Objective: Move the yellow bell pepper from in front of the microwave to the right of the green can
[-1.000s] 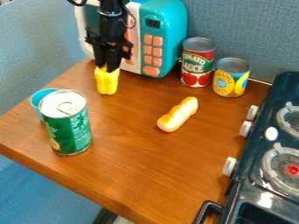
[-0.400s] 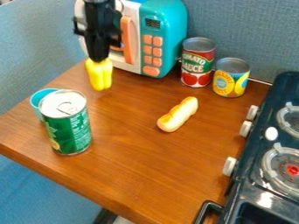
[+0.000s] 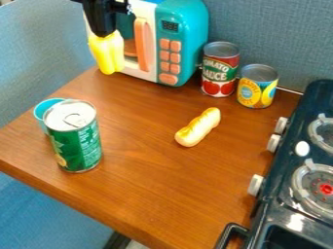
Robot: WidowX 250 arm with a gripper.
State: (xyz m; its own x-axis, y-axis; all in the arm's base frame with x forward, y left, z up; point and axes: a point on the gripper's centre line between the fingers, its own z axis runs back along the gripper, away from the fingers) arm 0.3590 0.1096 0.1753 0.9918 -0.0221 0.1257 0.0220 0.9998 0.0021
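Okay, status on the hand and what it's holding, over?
Hand closed on yellow toy. Microwave close behind. Green can and bread on table, away from toy.

We are seeing the top edge cutting off the arm (image 3: 101, 6) at upper left, where the hand (image 3: 104, 35) is hiding the yellow object's (image 3: 108, 53) upper end and part of the toy microwave (image 3: 189, 36). At left, the green can (image 3: 79, 150) is covering much of the blue cup (image 3: 44, 108). We are losing the stove (image 3: 276, 206) past the right and bottom edges.
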